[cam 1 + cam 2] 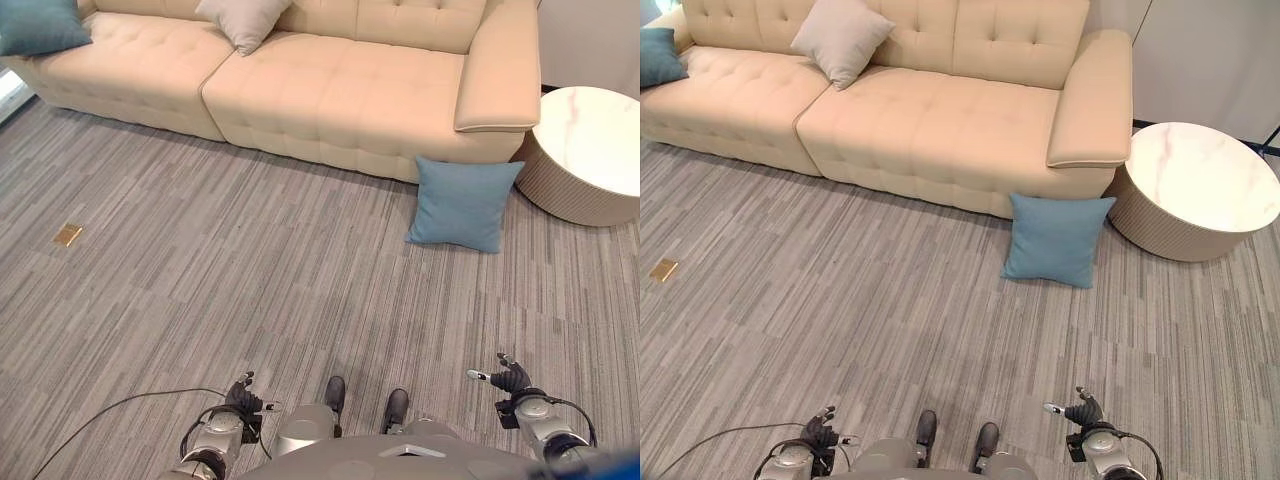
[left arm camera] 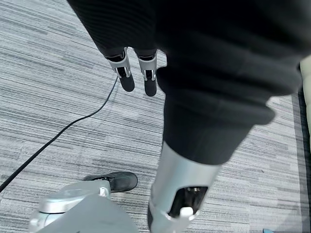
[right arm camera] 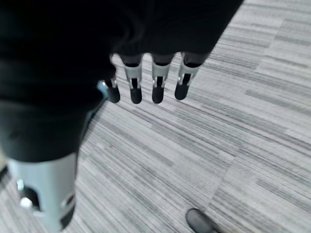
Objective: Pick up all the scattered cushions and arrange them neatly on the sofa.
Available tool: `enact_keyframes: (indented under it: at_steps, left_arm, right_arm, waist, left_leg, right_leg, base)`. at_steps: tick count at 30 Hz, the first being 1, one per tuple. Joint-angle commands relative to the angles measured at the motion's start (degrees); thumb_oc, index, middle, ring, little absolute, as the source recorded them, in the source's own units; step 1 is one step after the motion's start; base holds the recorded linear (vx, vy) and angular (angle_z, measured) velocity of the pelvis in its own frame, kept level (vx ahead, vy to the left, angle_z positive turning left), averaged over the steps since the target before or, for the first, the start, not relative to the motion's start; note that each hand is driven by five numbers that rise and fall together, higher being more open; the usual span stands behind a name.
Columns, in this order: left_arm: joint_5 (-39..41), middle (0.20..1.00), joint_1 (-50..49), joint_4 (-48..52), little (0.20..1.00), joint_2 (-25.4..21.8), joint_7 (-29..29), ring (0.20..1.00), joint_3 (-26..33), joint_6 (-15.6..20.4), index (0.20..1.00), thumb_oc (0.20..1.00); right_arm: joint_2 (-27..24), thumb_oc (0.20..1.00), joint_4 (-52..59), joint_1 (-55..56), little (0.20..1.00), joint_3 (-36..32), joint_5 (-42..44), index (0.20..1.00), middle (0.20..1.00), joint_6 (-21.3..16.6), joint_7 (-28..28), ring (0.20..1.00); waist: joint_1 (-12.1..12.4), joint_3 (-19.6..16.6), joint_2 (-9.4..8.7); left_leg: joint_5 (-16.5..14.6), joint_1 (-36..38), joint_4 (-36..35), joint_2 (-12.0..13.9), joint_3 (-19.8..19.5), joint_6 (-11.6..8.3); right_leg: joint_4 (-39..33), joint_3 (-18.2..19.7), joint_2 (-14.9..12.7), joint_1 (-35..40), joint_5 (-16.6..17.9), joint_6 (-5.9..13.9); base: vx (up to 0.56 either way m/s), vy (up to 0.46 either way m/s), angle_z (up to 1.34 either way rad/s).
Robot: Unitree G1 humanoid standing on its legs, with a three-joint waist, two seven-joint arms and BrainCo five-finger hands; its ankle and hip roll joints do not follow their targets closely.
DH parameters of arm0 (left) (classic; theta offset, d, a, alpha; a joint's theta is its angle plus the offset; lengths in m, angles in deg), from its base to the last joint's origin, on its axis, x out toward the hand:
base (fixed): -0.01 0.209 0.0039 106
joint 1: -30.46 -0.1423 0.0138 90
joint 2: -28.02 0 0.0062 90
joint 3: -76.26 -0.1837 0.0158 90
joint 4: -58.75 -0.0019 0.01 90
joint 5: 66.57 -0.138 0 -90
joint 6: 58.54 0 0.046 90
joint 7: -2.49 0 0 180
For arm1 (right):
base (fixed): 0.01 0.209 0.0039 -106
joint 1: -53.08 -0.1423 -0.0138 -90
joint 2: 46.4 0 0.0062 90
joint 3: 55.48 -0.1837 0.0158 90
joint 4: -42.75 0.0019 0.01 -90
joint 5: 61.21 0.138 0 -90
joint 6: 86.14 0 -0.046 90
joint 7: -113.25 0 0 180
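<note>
Though far from robot hand (image 1: 510,378), blue cushion (image 1: 462,203).

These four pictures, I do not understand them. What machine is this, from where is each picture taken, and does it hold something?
It is a walking robot with two arms. The two wide pictures come from cameras on its head, looking down at a carpet floor. The two close pictures come from cameras on its wrists.

The left hand and right hand hang low with relaxed fingers and hold nothing.

A blue cushion stands on the floor, leaning against the beige sofa. On the sofa lie a grey cushion and another blue cushion. A round white table stands beside the sofa.
</note>
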Motion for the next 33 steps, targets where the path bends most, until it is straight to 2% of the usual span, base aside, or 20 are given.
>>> enact_keyframes:
  at_steps: [1, 13, 20, 27, 29, 33]
  left_arm:
    - [-1.9, 1.000, 2.2, -4.3, 1.000, 0.3, -0.7, 1.000, 1.0, 0.2, 1.000, 1.000]
    - [-2.8, 1.000, 1.6, -4.9, 1.000, 0.5, -0.6, 1.000, 1.0, -0.2, 1.000, 1.000]
    - [-3.4, 1.000, 1.8, -5.3, 1.000, 0.3, -0.7, 1.000, 0.9, -0.4, 1.000, 1.000]
    - [-4.1, 1.000, 2.6, -4.5, 1.000, 0.0, -0.7, 1.000, -0.1, -0.5, 1.000, 1.000]
    - [-4.1, 1.000, 2.9, -3.8, 1.000, -0.1, -0.8, 1.000, -0.4, -0.4, 1.000, 1.000]
    - [-4.7, 1.000, 3.6, -3.4, 1.000, -0.8, -0.8, 1.000, -0.8, -0.3, 1.000, 1.000]
  right_arm:
    - [0.8, 1.000, -1.3, -0.8, 1.000, 1.5, -1.0, 1.000, 1.000, 0.0, 0.9, 1.000]
    - [1.6, 1.000, -2.6, 0.0, 1.000, 1.3, -1.3, 1.000, 1.000, 0.8, 1.2, 1.000]
    - [1.7, 1.000, -2.8, 0.2, 1.000, 1.2, -1.4, 1.000, 1.000, 1.3, 1.5, 1.000]
    - [1.7, 1.000, -3.1, 0.4, 1.000, 1.4, -1.8, 1.000, 1.000, 1.9, 1.6, 1.000]
    - [1.7, 1.000, -3.0, 0.3, 1.000, 1.7, -2.0, 1.000, 1.000, 2.0, 1.6, 1.000]
    - [1.6, 1.000, -2.3, -0.4, 1.000, 2.9, -3.0, 1.000, 1.000, 1.9, 1.8, 1.000]
  waist:
    - [1.6, -2.6, -2.77]
    - [1.7, -3.0, -2.92]
    - [1.7, -2.3, -3.09]
    - [1.2, -1.5, -3.46]
    - [1.2, -1.1, -3.66]
    - [1.5, -0.4, -4.01]
  left_leg:
    - [-1.8, 1.2, -0.9, 0.2, -0.1, -2.12]
    - [-3.0, 2.6, -0.9, 0.0, 1.0, -1.74]
    - [-3.6, 2.7, -0.9, -0.5, 1.5, -0.62]
    - [-3.9, 2.2, -0.9, -0.7, 3.7, 0.16]
    - [-3.9, 2.0, -0.9, -0.6, 4.5, 0.34]
    - [-4.0, 2.0, -0.9, 0.8, 7.8, -0.28]
  right_leg:
    - [0.3, 3.9, -3.7, -0.5, 2.2, 6.50]
    - [0.3, 5.0, -4.4, -0.4, 2.9, 7.57]
    - [0.3, 7.1, -4.7, -1.6, 4.1, 8.05]
    - [0.3, 8.7, -5.0, -3.6, 5.7, 8.58]
    - [0.4, 8.5, -5.0, -4.5, 6.4, 8.86]
    - [1.6, 2.6, -5.0, -6.1, 6.5, 8.67]
  base:
    - [0.02, 0.017, -0.07]
    - [0.02, 0.032, -0.11]
    - [-0.02, 0.038, -0.15]
    - [-0.03, 0.027, -0.31]
    - [-0.06, -0.026, -0.51]
    - [0.00, -0.106, -1.07]
